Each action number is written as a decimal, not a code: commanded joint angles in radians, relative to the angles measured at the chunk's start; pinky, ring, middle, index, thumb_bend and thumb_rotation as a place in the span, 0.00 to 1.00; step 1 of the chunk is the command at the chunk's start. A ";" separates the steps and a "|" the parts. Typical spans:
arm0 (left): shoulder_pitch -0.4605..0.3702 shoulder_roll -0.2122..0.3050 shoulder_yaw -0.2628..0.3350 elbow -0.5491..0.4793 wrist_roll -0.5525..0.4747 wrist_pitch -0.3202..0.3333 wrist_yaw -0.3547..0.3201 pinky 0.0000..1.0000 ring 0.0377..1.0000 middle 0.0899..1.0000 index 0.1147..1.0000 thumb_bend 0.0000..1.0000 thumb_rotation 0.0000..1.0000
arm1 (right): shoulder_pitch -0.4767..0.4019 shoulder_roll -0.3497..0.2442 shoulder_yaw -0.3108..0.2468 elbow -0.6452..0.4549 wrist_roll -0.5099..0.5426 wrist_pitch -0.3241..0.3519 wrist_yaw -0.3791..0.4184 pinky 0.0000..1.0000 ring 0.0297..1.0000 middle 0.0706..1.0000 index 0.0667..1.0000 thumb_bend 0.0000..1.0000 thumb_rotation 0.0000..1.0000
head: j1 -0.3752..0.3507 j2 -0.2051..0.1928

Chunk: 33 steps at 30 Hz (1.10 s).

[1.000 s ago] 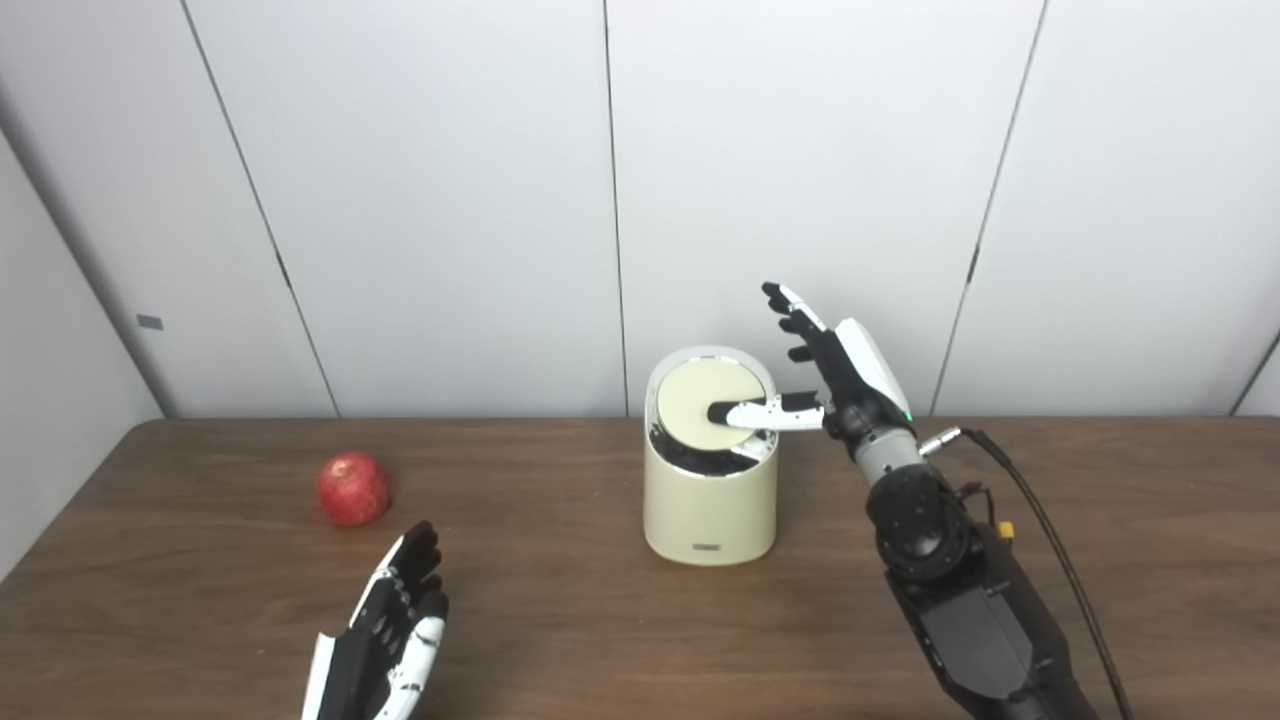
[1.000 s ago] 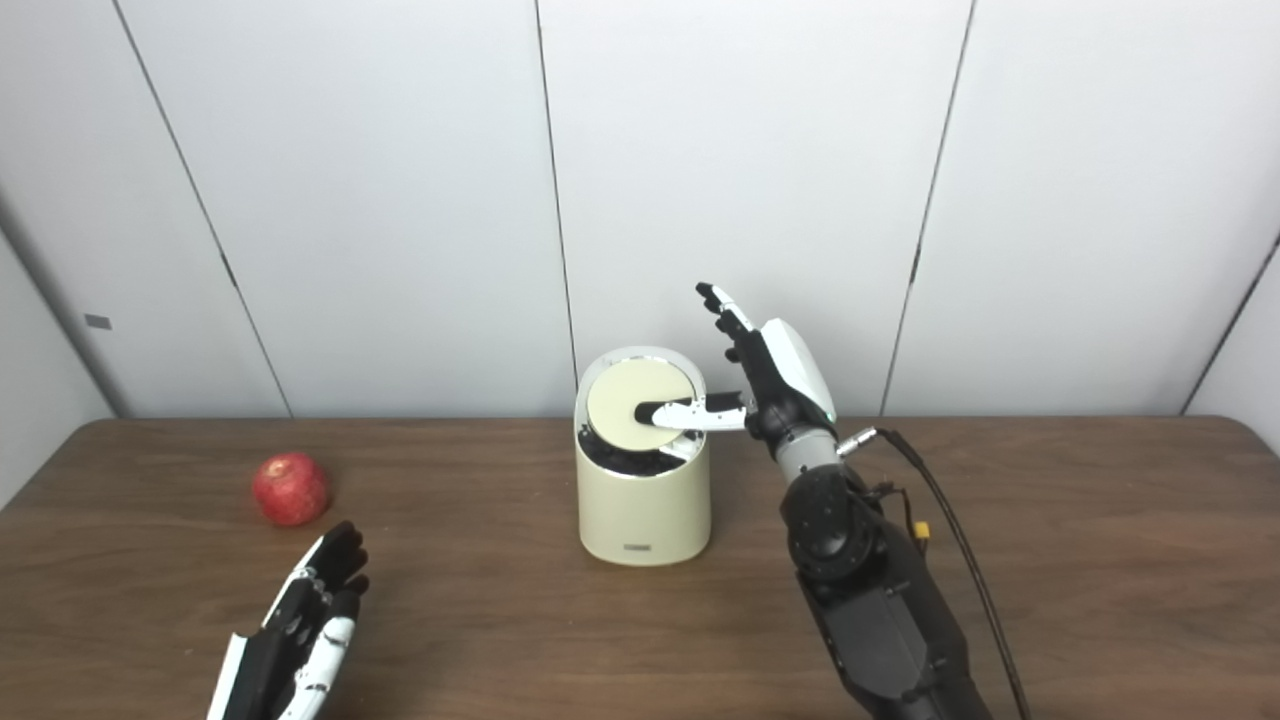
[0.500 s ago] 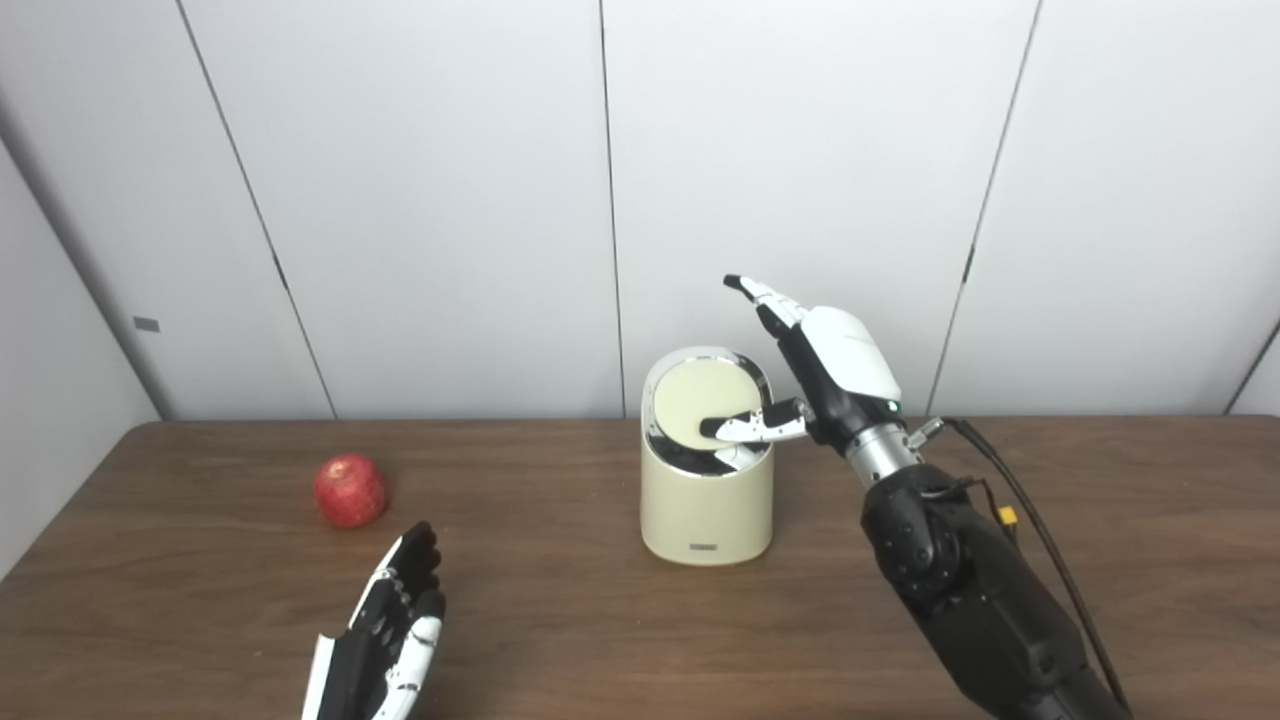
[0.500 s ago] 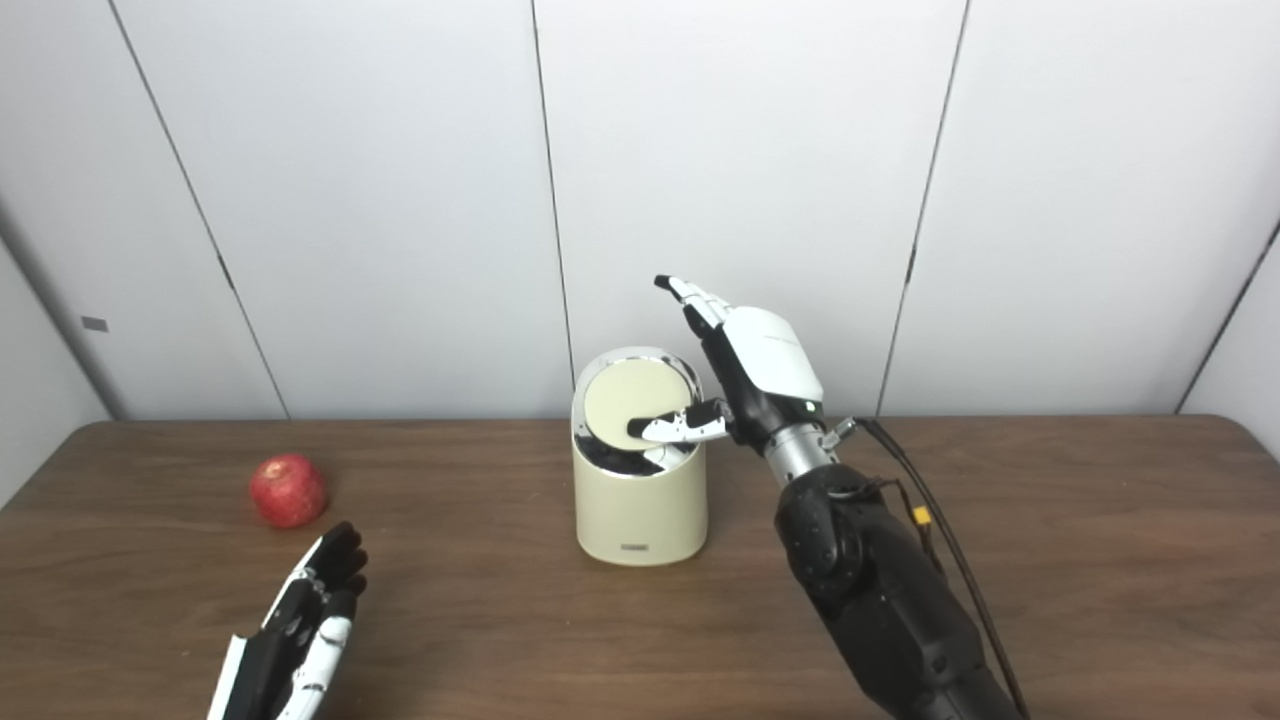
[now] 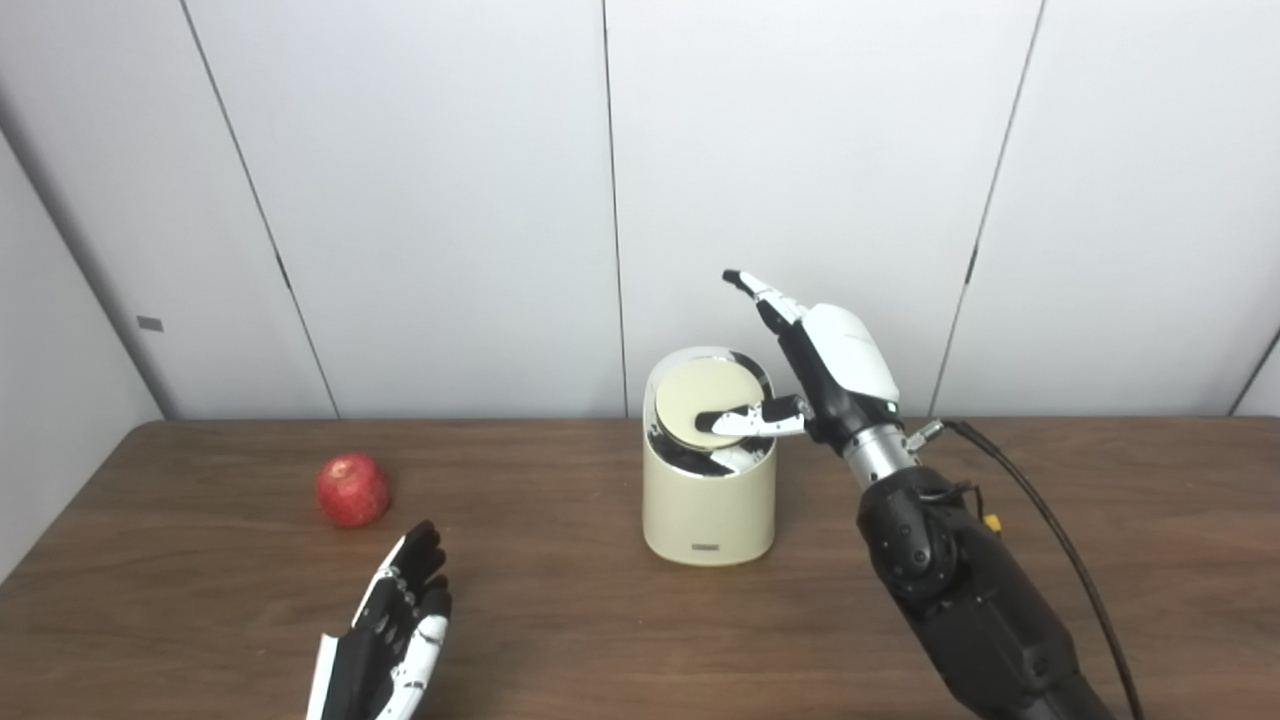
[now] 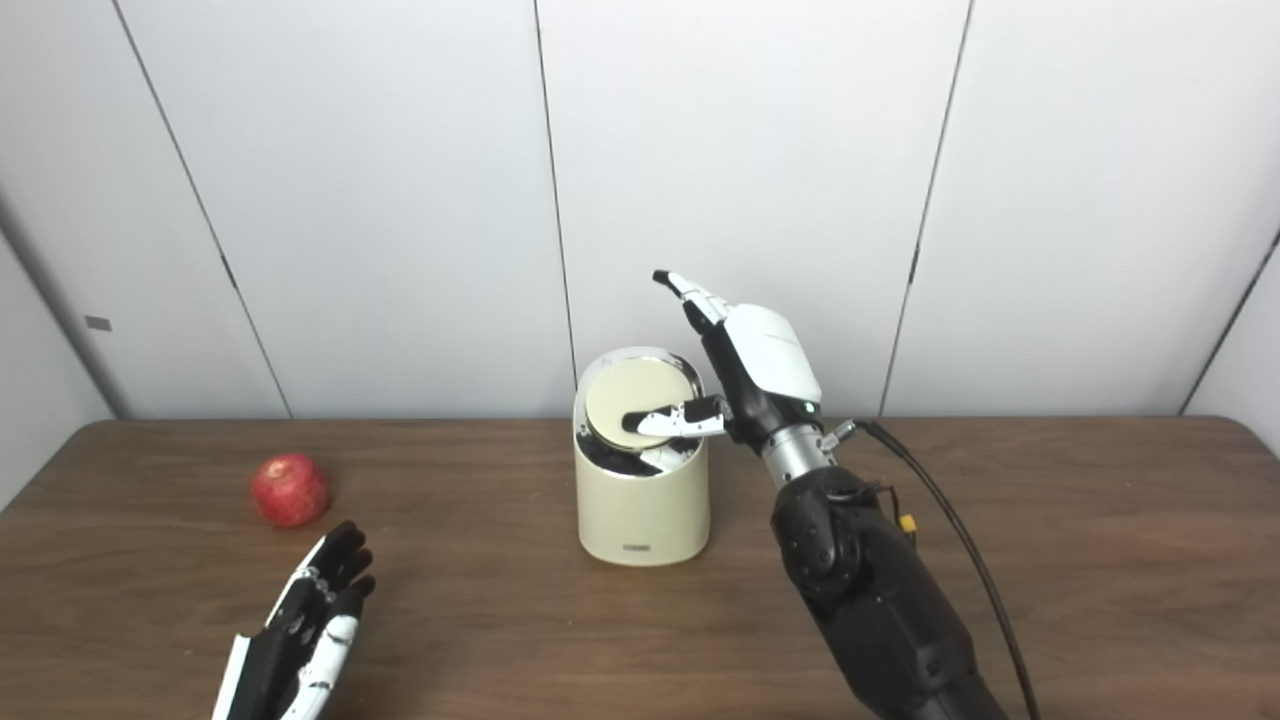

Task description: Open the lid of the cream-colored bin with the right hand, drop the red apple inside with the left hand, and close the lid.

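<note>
At the table's [image 5: 200,640] near edge the left hand [image 5: 385,640] lies idle, fingers straight and slightly spread, holding nothing, as it did a second ago. Just beyond it the apple [image 5: 352,489] sits untouched on the wood, well left of the bin [image 5: 709,505]. At the table's middle the right hand [image 5: 825,370] works the lid [image 5: 700,413]: its thumb lies across the tilted disc while the fingers point up and away, gripping nothing. Over the past second that hand has rolled in over the bin and the thumb has slid further along the lid, which now stands propped, a dark gap showing at the front of the rim. The opening looks only partly done; the apple's turn likely waits on a wider gap.
</note>
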 commanded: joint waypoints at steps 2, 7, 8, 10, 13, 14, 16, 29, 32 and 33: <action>0.045 -0.026 -0.024 0.112 0.004 -0.002 0.003 0.89 0.91 0.91 0.91 0.44 0.47 | -0.017 0.027 -0.067 -0.107 0.084 0.027 0.018 0.80 0.86 0.89 0.89 0.71 0.42 | -0.004 0.000; 0.045 -0.024 -0.024 0.106 0.007 0.007 0.006 0.90 0.91 0.91 0.91 0.47 0.42 | 0.058 0.032 -0.157 -0.223 0.173 0.073 0.054 0.77 0.85 0.88 0.87 0.56 0.55 | -0.006 0.005; 0.046 -0.024 -0.024 0.105 0.006 0.007 0.006 0.91 0.91 0.91 0.91 0.48 0.42 | 0.086 0.026 -0.176 -0.252 0.195 0.086 0.066 0.77 0.85 0.88 0.87 0.54 0.56 | -0.008 0.006; 0.046 -0.022 -0.023 0.105 0.006 0.006 0.006 0.91 0.91 0.91 0.91 0.47 0.40 | 0.123 0.018 -0.198 -0.289 0.217 0.103 0.081 0.77 0.85 0.87 0.87 0.52 0.60 | -0.011 0.009; 0.045 -0.015 -0.022 0.111 0.006 -0.005 0.002 0.91 0.92 0.92 0.91 0.46 0.40 | 0.205 -0.008 -0.240 -0.353 0.267 0.151 0.120 0.79 0.84 0.86 0.87 0.51 0.67 | -0.015 0.012; 0.045 -0.013 -0.020 0.112 0.003 -0.007 0.000 0.91 0.92 0.92 0.91 0.46 0.40 | 0.237 -0.021 -0.254 -0.366 0.287 0.148 0.131 0.79 0.84 0.87 0.88 0.51 0.69 | -0.016 0.013; 0.044 -0.010 -0.018 0.114 -0.003 -0.008 -0.002 0.91 0.92 0.92 0.91 0.47 0.41 | 0.276 -0.036 -0.269 -0.383 0.310 0.145 0.144 0.80 0.86 0.87 0.88 0.53 0.73 | -0.019 0.015; 0.046 0.015 -0.001 0.103 -0.009 -0.014 -0.003 0.87 0.91 0.91 0.92 0.40 0.41 | 0.522 -0.098 -0.358 -0.469 0.558 0.068 0.253 0.94 0.95 0.95 0.94 0.54 0.91 | -0.049 0.036; 0.047 0.023 0.002 0.097 -0.011 -0.011 -0.004 0.88 0.91 0.92 0.92 0.39 0.42 | 0.549 -0.086 -0.366 -0.444 0.626 0.042 0.275 0.96 0.98 0.97 0.95 0.59 0.95 | -0.049 0.048; 0.048 0.025 0.003 0.093 -0.009 -0.007 -0.003 0.88 0.91 0.92 0.92 0.39 0.42 | 0.556 -0.081 -0.367 -0.439 0.644 0.038 0.280 0.97 0.99 0.98 0.96 0.61 0.95 | -0.048 0.054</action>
